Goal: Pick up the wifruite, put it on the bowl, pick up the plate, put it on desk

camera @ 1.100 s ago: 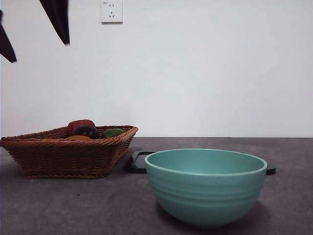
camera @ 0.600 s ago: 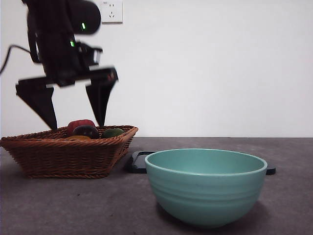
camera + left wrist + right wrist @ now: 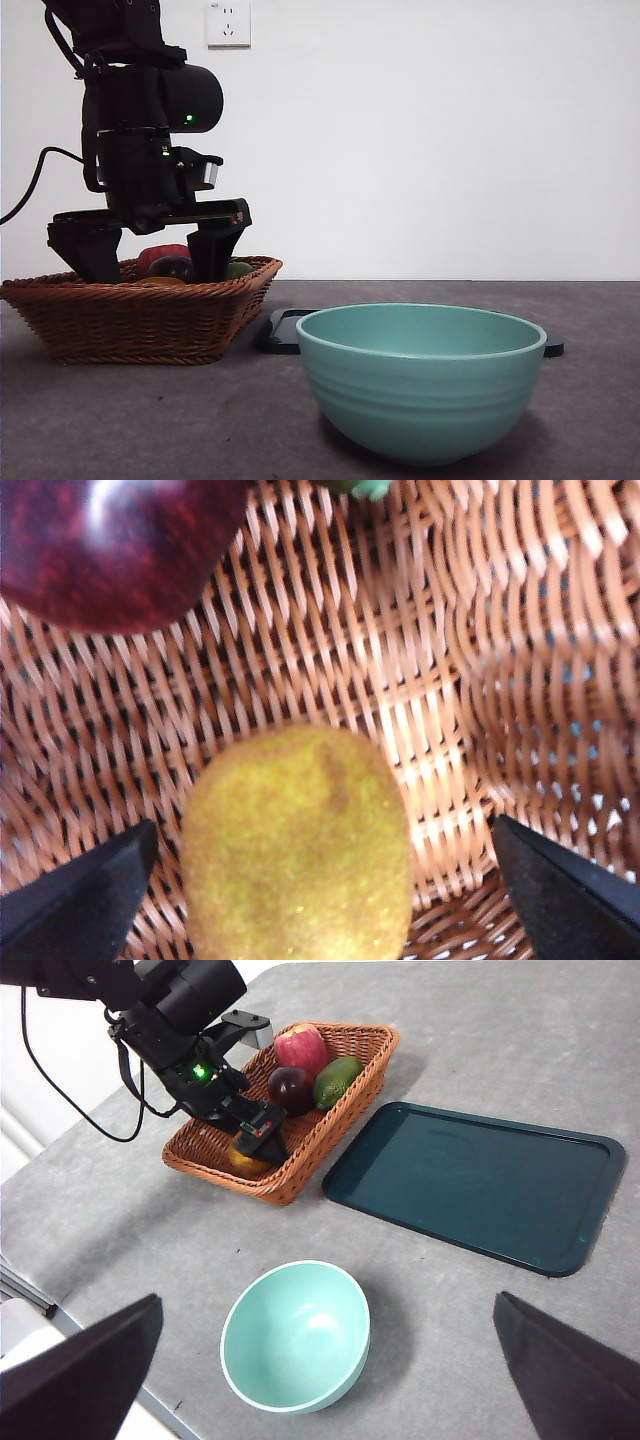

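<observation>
0 of 2 placements done; left end effector poised at the wifruite.

Left end effector [image 3: 318,880]: jaws spread wide, 1 on either side of the wifruite [image 3: 298,848], not clamped, down inside the wicker basket [image 3: 140,315]. Dark red fruit [image 3: 115,545] lies just beside. Bowl [image 3: 421,380]: empty, on the table [image 3: 480,1040], apart from the basket. Dark green tray [image 3: 478,1185], likely the "plate": untouched, flat right of the basket, beyond the bowl. Right end effector [image 3: 330,1375]: jaws apart, high above, waiting. Remaining: grasp, transfer to bowl, then the tray.

Basket [image 3: 140,320] at left of surface [image 3: 150,420], holding fruits. Wifruite [image 3: 297,848] lies between left claw [image 3: 320,880] tips inside basket. Tray [image 3: 475,1185] right of basket; bowl [image 3: 420,380] before tray.
</observation>
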`<state>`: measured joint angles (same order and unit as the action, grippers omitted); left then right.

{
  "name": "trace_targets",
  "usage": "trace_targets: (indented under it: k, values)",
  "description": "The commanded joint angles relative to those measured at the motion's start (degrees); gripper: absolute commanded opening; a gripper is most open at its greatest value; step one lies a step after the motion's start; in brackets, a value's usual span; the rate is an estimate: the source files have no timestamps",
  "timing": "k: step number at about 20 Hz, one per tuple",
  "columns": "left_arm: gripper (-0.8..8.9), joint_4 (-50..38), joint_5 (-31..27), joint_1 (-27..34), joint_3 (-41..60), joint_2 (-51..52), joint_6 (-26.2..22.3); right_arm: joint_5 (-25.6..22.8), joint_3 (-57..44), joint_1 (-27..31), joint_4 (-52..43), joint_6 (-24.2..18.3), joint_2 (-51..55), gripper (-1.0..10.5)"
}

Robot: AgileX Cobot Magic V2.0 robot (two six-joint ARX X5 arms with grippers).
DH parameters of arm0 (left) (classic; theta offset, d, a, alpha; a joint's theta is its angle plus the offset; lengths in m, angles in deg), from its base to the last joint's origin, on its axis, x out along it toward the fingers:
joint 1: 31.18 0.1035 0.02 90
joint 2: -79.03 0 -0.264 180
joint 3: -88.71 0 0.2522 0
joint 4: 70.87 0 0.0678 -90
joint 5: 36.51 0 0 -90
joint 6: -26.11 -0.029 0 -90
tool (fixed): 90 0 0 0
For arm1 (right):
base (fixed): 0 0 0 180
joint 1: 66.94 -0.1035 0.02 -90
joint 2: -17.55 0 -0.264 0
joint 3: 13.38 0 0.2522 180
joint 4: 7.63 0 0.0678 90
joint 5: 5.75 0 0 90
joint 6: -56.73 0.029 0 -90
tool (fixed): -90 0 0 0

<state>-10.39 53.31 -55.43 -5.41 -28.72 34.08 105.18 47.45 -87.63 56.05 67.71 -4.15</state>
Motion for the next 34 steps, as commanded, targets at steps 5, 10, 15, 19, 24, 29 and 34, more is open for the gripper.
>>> trace_targets:
  k: [5, 10, 15, 19, 24, 29, 34]
  values:
    - [2.96, 0.3, -0.3, 0.4, -1.4, -1.1, 0.6, 0.1, 0.9, -0.3, -0.5, 0.8, -0.3, 6.4]
    - [2.97, 5.0, -0.3, 1.7, -5.3, -1.0, 1.7, 0.1, 0.9, -0.3, -0.5, 1.0, -0.3, 6.4]
    - [2.98, 14.0, -0.2, 2.5, -12.2, 0.8, 3.3, 0.1, 0.9, -0.3, -0.6, 0.9, -0.3, 6.4]
    - [2.98, 17.3, -0.2, 1.8, -12.5, 7.0, 3.2, 0.1, 0.9, -0.3, -0.6, 0.9, -0.3, 6.4]
    - [2.98, 23.3, 0.2, 0.0, -12.5, 17.6, 4.1, 0.0, 0.9, -0.3, -0.6, 0.8, -0.3, 6.4]
    - [2.98, 29.5, 1.7, -5.5, -12.5, 25.5, 8.9, 0.0, 0.9, -0.3, -0.6, 0.7, -0.3, 6.4]
    - [2.98, 28.6, 1.6, -14.6, -12.4, 27.2, 14.0, 0.0, 0.9, -0.3, -0.6, 0.6, -0.3, 6.4]
